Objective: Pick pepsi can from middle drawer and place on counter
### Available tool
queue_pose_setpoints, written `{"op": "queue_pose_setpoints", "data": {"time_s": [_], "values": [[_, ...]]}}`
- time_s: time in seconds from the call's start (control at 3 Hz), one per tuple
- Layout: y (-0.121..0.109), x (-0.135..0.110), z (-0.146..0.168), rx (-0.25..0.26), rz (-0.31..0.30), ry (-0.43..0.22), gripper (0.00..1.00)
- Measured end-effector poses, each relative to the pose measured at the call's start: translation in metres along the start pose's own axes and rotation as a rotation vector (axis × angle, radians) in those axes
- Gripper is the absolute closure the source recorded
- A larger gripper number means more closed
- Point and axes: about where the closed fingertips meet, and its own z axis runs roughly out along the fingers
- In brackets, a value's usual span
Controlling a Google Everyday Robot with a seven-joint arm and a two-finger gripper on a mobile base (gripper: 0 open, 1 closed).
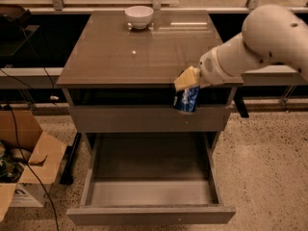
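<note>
My gripper [186, 86] is shut on the blue pepsi can [187, 99] and holds it in the air in front of the counter's front edge, right of centre, the can hanging below the tan fingers [185, 78]. The middle drawer [150, 196] stands pulled open below, its grey floor bare. The counter [130, 52] is a glossy grey-brown slab just behind and above the can.
A white bowl [139, 16] sits at the back of the counter. A closed grey drawer front [125, 118] lies under the counter. An open cardboard box [26, 158] and cables sit on the speckled floor at left. A railing runs behind.
</note>
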Motion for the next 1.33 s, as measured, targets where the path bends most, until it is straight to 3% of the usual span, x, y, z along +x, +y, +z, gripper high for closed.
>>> {"op": "queue_pose_setpoints", "data": {"time_s": [0.33,1.0,1.33], "values": [[0.003,-0.032,-0.023,0.004,-0.014,-0.058,1.00],[0.007,-0.027,-0.012,-0.011,-0.011,-0.057,1.00],[0.010,-0.045,-0.008,0.031,-0.053,-0.095,1.00]]}}
